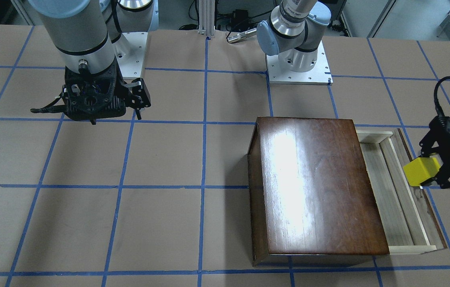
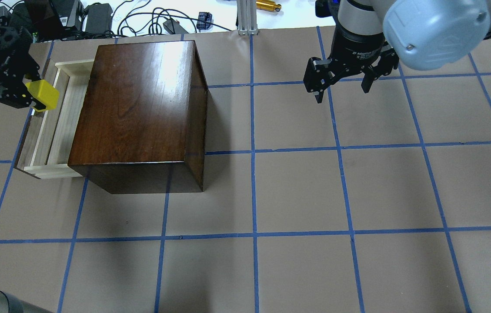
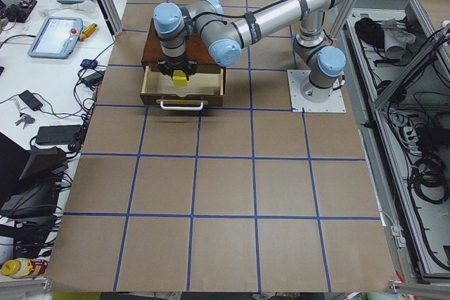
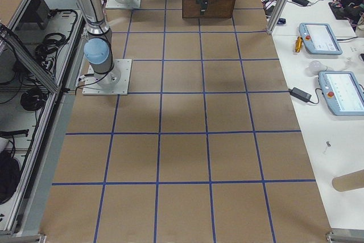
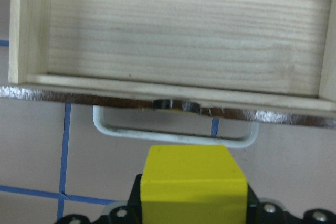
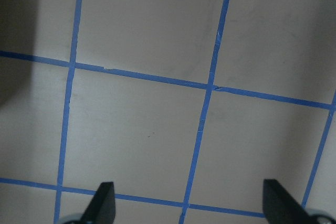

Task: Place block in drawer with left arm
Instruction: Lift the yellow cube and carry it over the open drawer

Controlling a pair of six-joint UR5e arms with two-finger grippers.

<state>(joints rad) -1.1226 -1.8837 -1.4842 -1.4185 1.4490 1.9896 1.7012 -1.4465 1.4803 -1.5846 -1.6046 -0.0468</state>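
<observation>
My left gripper [image 1: 425, 171] is shut on the yellow block [image 1: 420, 170] and holds it in the air over the front edge of the open drawer [image 1: 392, 199]. In the left wrist view the block [image 5: 191, 182] sits just outside the drawer's dark front panel, above the metal handle [image 5: 173, 135], and the pale tray [image 5: 184, 30] lies beyond it with nothing in it. From overhead the block [image 2: 43, 94] is by the far end of the drawer [image 2: 54, 130]. My right gripper [image 2: 342, 84] is open and holds nothing, far off over bare table.
The glossy dark-brown box [image 2: 141, 108] stands right of the drawer in the overhead view. Blue tape lines cross the brown table [image 2: 297, 191]. Cables and devices [image 2: 97, 17] lie past the far edge.
</observation>
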